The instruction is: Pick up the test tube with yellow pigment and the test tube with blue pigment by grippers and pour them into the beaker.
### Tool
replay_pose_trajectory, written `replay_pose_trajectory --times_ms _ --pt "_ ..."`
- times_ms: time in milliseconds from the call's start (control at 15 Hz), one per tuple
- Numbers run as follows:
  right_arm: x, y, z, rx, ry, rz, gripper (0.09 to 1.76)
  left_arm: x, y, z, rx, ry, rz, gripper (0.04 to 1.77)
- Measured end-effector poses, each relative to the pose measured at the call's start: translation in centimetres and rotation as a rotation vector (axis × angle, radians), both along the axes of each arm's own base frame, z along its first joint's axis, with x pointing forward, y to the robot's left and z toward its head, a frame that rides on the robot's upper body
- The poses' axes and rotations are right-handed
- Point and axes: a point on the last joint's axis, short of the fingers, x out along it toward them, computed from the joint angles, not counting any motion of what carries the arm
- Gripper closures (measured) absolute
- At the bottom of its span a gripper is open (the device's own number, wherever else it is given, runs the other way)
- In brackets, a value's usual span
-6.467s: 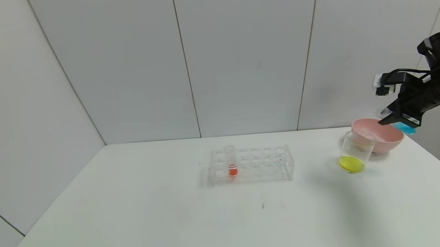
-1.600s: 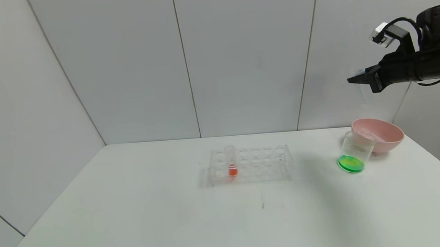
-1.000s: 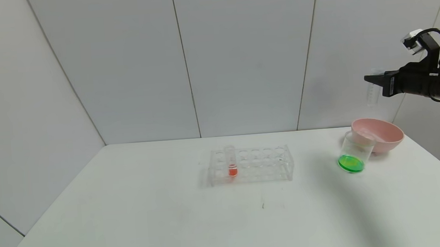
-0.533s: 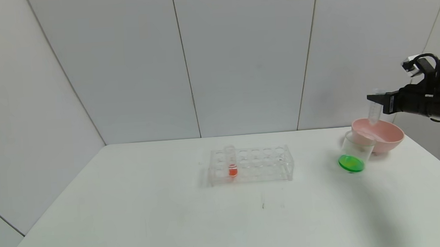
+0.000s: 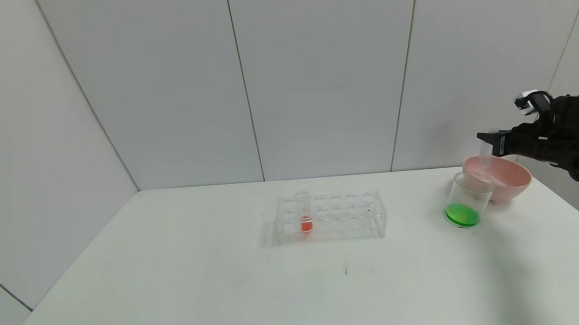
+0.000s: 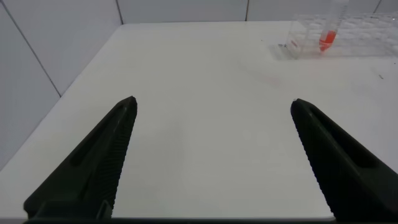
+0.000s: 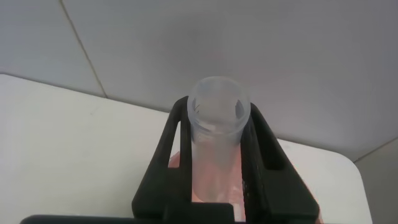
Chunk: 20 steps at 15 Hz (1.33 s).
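My right gripper [image 5: 488, 141] is shut on a slim clear test tube [image 5: 484, 152], held upright just above the pink bowl [image 5: 511, 181]. The tube looks empty, with no blue tint in it. In the right wrist view the tube [image 7: 217, 143] sits between the jaws of my right gripper [image 7: 219, 118], its open mouth showing, with the bowl [image 7: 175, 160] beneath. The beaker [image 5: 469, 197] stands in front of the bowl with green liquid at its bottom. No yellow-tinted tube shows. My left gripper [image 6: 211, 106] is open and empty over bare table.
A clear tube rack [image 5: 331, 218] stands mid-table with one red-tinted tube [image 5: 305, 215] in its left end; both also show in the left wrist view, the rack [image 6: 367, 31] and the red tube [image 6: 328, 34]. The table's right edge lies close behind the bowl.
My right gripper moved left from the bowl's right edge to just over the pink bowl, bringing the tube upright. The beaker's liquid went from yellow to green.
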Motion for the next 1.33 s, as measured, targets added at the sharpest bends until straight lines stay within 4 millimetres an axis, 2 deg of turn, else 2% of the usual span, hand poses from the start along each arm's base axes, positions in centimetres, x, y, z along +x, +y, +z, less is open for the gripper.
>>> replay_pose_trajectory --times_ms 267,533,867,1000,1067,1333 --pt "2.4 -0.4 -1.4 -0.014 -0.019 -0.047 1.34 0.0 0.0 0.0 0.0 0.0 0.0 0.05" --pt "3.0 -0.2 -2.5 -0.012 -0.008 -0.04 0.9 0.0 0.0 0.0 0.0 0.0 0.0 0.05" --pt "2.5 0.5 -1.7 -0.012 -0.017 -0.027 0.54 0.0 0.0 0.0 0.0 0.0 0.0 0.05" --pt "2.1 1.7 -0.5 0.005 -0.03 -0.009 0.45 0.0 0.0 0.0 0.0 0.0 0.0 0.05" --pt "1.9 2.9 0.3 0.029 -0.036 0.008 0.41 0.0 0.0 0.0 0.0 0.0 0.0 0.05" --pt "0.6 9.0 3.1 0.07 -0.063 0.046 0.31 0.0 0.0 0.0 0.0 0.0 0.0 0.05"
